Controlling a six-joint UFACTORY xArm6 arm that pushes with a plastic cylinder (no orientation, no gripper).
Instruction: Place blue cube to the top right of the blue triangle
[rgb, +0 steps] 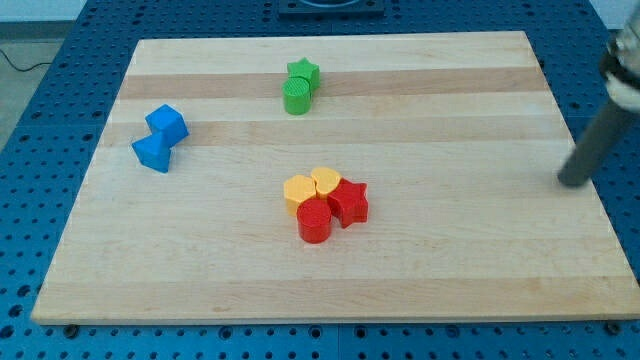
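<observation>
Two blue blocks touch at the surface (420, 280) left: blue cube (167, 123) already sits up-right of blue triangle (152, 153). My tip (572, 181), no gripper, stands far right, well apart. Judged near-complete; next calls for withdrawal or slight nudging.

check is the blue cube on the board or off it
On the board: the blue cube sits on the wooden board near its left edge, touching the blue triangle.

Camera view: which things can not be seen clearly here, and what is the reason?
- My tip: the rod is motion-blurred at the view's right edge, far from every block, and its upper part is cut off.
- blue triangle: touches the blue cube; its shape is hard to confirm at this size.
- yellow blocks: partly covered by the red blocks, so shapes are unclear.
</observation>
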